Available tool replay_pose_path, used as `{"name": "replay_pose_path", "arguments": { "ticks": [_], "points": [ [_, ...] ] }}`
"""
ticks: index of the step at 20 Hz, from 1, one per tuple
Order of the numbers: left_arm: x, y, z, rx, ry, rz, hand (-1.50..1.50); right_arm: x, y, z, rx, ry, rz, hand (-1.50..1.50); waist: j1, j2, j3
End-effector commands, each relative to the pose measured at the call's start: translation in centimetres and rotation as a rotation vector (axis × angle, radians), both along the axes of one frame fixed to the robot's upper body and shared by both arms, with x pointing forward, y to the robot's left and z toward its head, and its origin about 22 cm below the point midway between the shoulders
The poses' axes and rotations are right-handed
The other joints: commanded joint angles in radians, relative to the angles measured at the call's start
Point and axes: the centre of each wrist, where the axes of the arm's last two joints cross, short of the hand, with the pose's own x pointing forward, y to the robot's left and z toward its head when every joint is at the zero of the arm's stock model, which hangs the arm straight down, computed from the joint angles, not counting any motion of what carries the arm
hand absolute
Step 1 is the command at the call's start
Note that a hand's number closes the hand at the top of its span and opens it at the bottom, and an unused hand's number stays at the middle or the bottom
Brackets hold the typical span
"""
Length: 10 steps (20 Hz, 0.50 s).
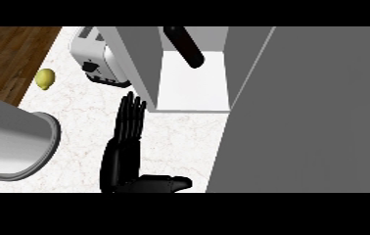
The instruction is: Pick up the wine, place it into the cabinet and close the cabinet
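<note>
On the far left, part of one round grey object (25,143) shows over the marble table (173,141). One lemon (45,79) lies near the table's left edge, and one toaster (98,62) stands beyond it. One black hand (124,151), the left, is in the middle with fingers straight and apart, thumb out to the right, holding nothing. Its fingertips reach the open cabinet (192,87), where one dark wine (185,45) bottle stands inside. The big grey door (303,111) fills the right. The right hand cannot be seen.
</note>
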Motion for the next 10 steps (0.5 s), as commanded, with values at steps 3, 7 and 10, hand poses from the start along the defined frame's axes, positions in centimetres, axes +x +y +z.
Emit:
{"name": "replay_pose_path", "arguments": {
  "ticks": [3,7,10],
  "points": [
    [-2.8,2.7,0.2,0.012,-0.016,0.055,-1.5,-4.6,0.4,2.9,0.051,0.031,0.269,1.5,-0.005,-0.002,-0.001],
    [-4.6,6.6,0.6,0.042,0.001,0.021,-1.5,-4.6,1.5,3.3,0.057,0.003,0.296,1.5,0.011,-0.002,-0.004],
    [-4.8,6.8,1.6,0.023,-0.023,0.028,-1.5,-4.0,2.8,3.2,0.047,-0.032,0.304,1.5,0.004,0.0,-0.003]
  ]
}}
